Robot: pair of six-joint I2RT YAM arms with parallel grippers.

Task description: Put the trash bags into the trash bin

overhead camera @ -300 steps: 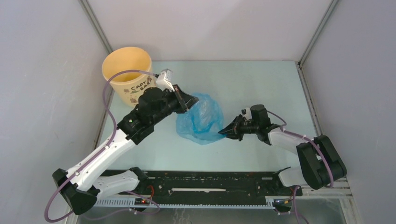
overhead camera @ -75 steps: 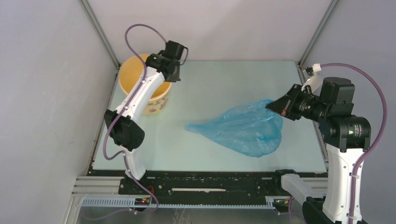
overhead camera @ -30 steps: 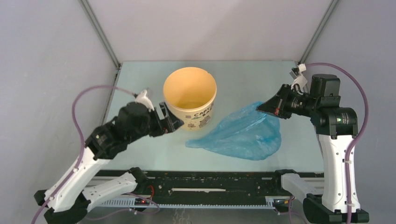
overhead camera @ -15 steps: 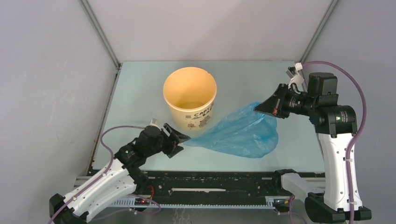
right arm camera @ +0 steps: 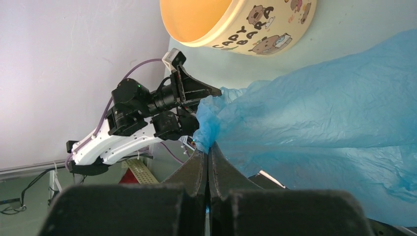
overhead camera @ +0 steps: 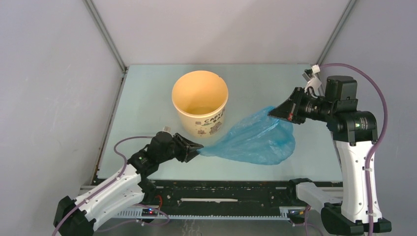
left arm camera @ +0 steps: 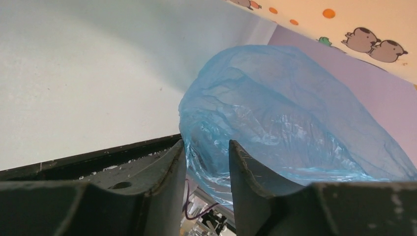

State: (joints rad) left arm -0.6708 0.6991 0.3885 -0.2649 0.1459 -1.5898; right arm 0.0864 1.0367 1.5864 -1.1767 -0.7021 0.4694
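Right gripper (overhead camera: 271, 114) pinched bag (overhead camera: 255, 142); left gripper (overhead camera: 199, 147), half-open, straddled its tip. Thin film could slip out, missing bin (overhead camera: 194, 119).

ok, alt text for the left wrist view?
The left gripper, jaws apart, straddles the crumpled end of a blue trash bag. The bag bulges away above the pale table toward the tan trash bin, whose wall with cartoon animals fills the top right corner.
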